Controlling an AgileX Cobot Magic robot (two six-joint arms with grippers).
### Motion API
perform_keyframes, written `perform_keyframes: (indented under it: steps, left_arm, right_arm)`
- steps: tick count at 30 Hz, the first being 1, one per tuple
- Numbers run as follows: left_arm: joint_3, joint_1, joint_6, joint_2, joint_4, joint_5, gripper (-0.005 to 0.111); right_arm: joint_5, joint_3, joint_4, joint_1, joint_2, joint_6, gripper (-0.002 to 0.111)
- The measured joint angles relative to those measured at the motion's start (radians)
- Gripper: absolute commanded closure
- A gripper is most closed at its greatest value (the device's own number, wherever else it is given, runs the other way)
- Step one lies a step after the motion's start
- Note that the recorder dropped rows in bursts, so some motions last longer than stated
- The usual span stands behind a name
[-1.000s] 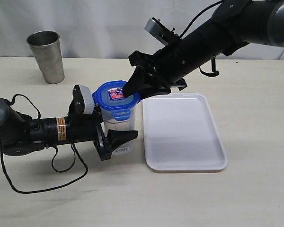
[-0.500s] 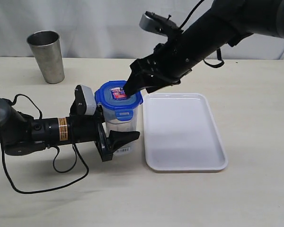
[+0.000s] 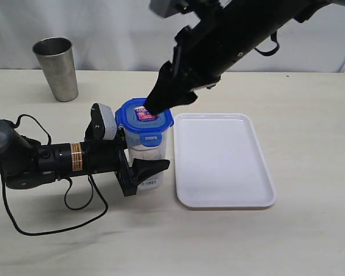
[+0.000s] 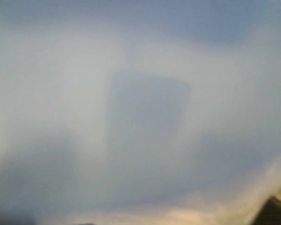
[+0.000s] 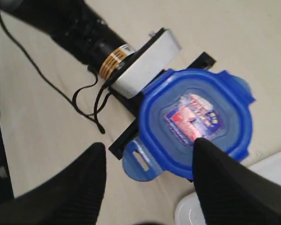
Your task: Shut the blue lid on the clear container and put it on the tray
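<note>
The clear container (image 3: 142, 150) stands upright on the table, just left of the tray (image 3: 221, 164). The blue lid (image 3: 144, 117) sits on top of it, red-blue sticker up. My left gripper (image 3: 155, 161) lies low on its side, fingers on either side of the container's lower body, shut on it. The left wrist view shows only the blurred container wall (image 4: 140, 112). My right gripper (image 3: 155, 104) hangs open just above the lid. In the right wrist view one of its fingertips (image 5: 202, 146) overlaps the lid (image 5: 196, 117) and the other is off to the side over the table; a lid flap (image 5: 140, 161) sticks out.
A grey steel cup (image 3: 56, 68) stands at the back left. The white tray holds nothing. The left arm's cable (image 3: 75, 201) loops over the table in front of it. A pale curtain closes off the back.
The right arm has lifted up and away from the lid, and its fingers have opened wider. The lid stays on the container. The left gripper and container have not moved.
</note>
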Motion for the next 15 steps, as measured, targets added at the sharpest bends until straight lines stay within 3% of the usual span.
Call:
perform_keyframes:
  steps: [4,7,15]
  left_arm:
    - [0.0,0.0,0.0,0.0,0.0,0.0,0.107]
    - [0.0,0.0,0.0,0.0,0.009,0.0,0.107]
    - [0.0,0.0,-0.011,0.0,0.007,0.0,0.107]
  right_arm:
    - [-0.034,0.002,-0.242,0.123,0.0,0.034,0.057]
    - [-0.128,0.048,-0.58,0.268,0.0,0.148,0.057]
    - [-0.32,0.18,-0.83,0.327,0.011,0.191,0.064]
